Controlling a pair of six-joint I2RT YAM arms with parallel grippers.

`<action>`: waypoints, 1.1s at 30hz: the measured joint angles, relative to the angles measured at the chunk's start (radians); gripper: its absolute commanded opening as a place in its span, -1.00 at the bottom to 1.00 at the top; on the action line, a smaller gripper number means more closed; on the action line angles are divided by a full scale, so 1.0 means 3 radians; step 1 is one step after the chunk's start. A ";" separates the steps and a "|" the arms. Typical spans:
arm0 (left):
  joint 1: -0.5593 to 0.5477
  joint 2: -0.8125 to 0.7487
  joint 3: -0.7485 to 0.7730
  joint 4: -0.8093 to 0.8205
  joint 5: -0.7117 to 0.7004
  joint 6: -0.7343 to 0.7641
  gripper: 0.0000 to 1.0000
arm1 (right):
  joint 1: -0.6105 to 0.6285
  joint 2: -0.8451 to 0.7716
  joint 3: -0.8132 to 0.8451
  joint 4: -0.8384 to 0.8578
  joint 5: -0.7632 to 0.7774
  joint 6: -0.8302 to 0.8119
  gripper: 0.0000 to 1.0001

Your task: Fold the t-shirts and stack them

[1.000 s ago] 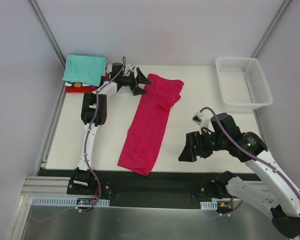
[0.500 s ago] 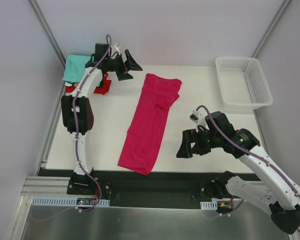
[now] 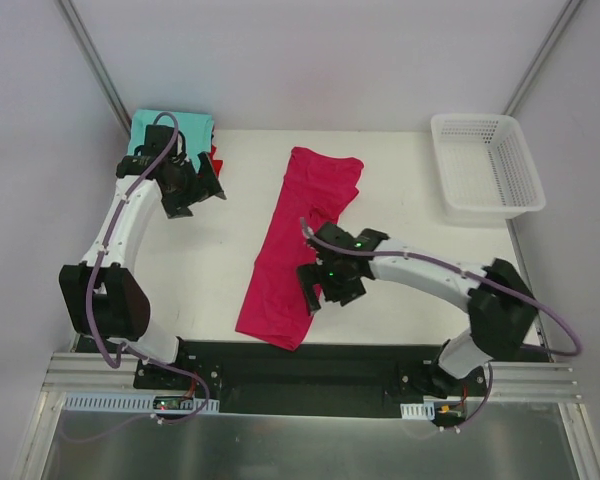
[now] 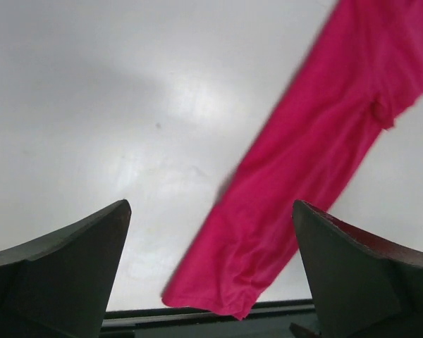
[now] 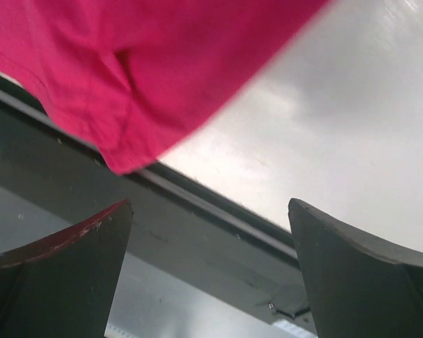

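A magenta-pink t-shirt (image 3: 302, 240) lies on the table as a long narrow strip, running from the back middle to the front edge. Folded teal (image 3: 170, 125) and red (image 3: 216, 157) t-shirts are stacked at the back left corner. My left gripper (image 3: 202, 195) hangs open and empty just in front of that stack, well left of the pink shirt (image 4: 317, 162). Over the strip's near right edge my right gripper (image 3: 325, 297) stands open with nothing in it. In the right wrist view the shirt's near corner (image 5: 148, 63) lies beyond the fingers (image 5: 63, 282).
A white mesh basket (image 3: 485, 165) stands at the back right. The table's front edge and a dark rail (image 5: 218, 232) run just beyond the pink shirt's near end. Grey walls close the left and back sides.
The left gripper has pulled away from the pink shirt's top, leftward to the stack. The right arm has swung left from the front right to the shirt's near part. The shirt lies unchanged.
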 measured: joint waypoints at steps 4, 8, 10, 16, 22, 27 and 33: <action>0.0155 0.0056 0.0020 -0.0231 -0.0303 0.0048 0.98 | 0.0416 0.0708 0.0554 0.0107 0.0188 0.0062 0.93; 0.0146 0.0052 0.0120 -0.0347 -0.0387 0.0113 0.98 | 0.0596 0.0872 0.0731 0.0179 0.0233 0.0128 0.93; 0.0146 0.0039 0.0127 -0.0373 -0.0416 0.0141 0.98 | 0.0608 0.0889 0.0800 0.0142 0.0276 0.0145 0.93; 0.0149 0.0032 0.0127 -0.0412 -0.0604 0.0163 0.98 | 0.0746 0.1188 0.1214 0.0089 0.0369 0.0151 0.93; 0.0212 0.0033 0.0130 -0.0487 -0.0838 0.0186 0.98 | 0.0947 0.1493 0.1520 0.0117 0.0244 0.0132 0.93; 0.0393 0.0048 0.0145 -0.0546 -0.0910 0.0186 0.98 | 0.0959 0.1526 0.1530 0.0197 0.0103 0.0137 0.93; 0.0415 0.0070 0.0145 -0.0567 -0.0933 0.0186 0.98 | 0.0954 0.1628 0.1518 0.0365 -0.0108 0.0160 0.93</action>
